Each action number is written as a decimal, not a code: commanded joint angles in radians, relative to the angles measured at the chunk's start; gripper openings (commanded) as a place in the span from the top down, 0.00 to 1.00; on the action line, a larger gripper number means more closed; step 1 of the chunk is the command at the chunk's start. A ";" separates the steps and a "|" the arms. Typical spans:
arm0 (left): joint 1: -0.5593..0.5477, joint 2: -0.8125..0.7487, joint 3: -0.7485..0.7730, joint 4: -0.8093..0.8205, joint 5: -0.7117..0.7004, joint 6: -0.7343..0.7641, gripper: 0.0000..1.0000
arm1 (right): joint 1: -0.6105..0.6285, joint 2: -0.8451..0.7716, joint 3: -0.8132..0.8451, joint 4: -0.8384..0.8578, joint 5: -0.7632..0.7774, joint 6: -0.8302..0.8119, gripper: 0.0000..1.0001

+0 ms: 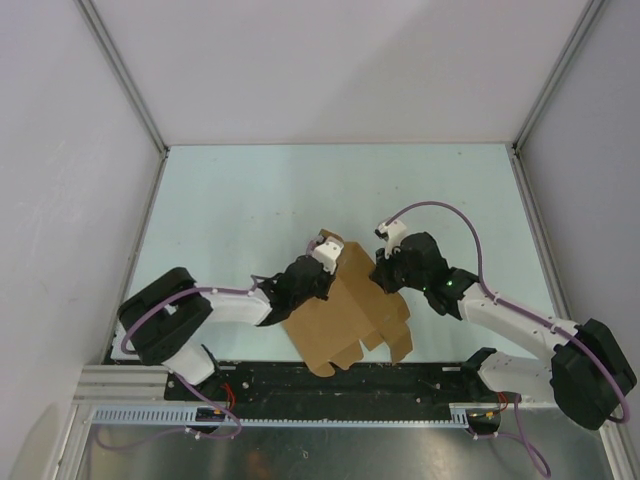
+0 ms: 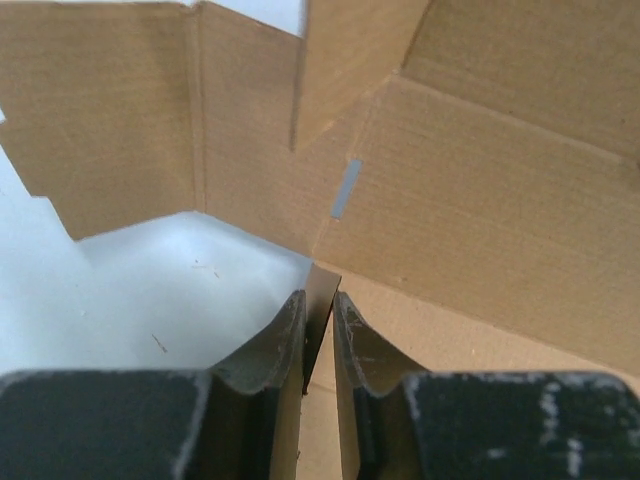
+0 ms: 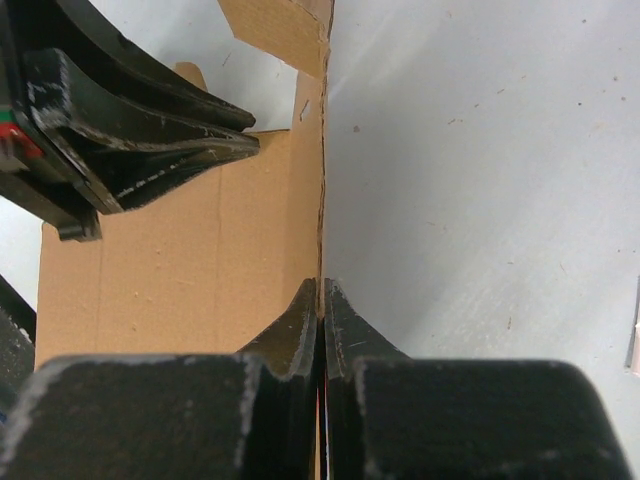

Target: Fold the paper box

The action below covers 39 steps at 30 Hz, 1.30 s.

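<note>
The paper box (image 1: pixel 345 315) is a tan die-cut cardboard sheet lying partly folded on the table between both arms, with panels and tabs raised. My left gripper (image 1: pixel 326 262) is at the sheet's upper left. In the left wrist view it (image 2: pixel 320 300) is shut on a thin upright flap that sits slanted between the fingers, with creased panels of the paper box (image 2: pixel 480 200) spread beyond. My right gripper (image 1: pixel 384 272) is at the sheet's upper right edge. Its wrist view shows it (image 3: pixel 322 290) shut on the edge of a standing panel of the paper box (image 3: pixel 200 250), with the left gripper's fingers (image 3: pixel 150 130) just across.
The pale table (image 1: pixel 250 200) is enclosed by white walls with metal posts (image 1: pixel 125 75) at the back corners. A black base plate and aluminium rail (image 1: pixel 330 385) run along the near edge. A purple cable (image 1: pixel 450 212) loops over the right arm.
</note>
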 commanded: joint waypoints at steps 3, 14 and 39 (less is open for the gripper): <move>-0.095 0.082 0.065 -0.036 -0.281 0.023 0.80 | 0.013 0.004 0.043 0.041 0.034 0.002 0.98; -0.201 0.129 0.073 -0.045 -0.414 0.065 0.82 | 0.014 0.007 0.042 0.041 0.043 -0.001 0.98; -0.376 0.312 0.110 -0.005 -0.793 0.126 0.72 | 0.010 -0.007 0.033 0.043 0.045 -0.002 0.97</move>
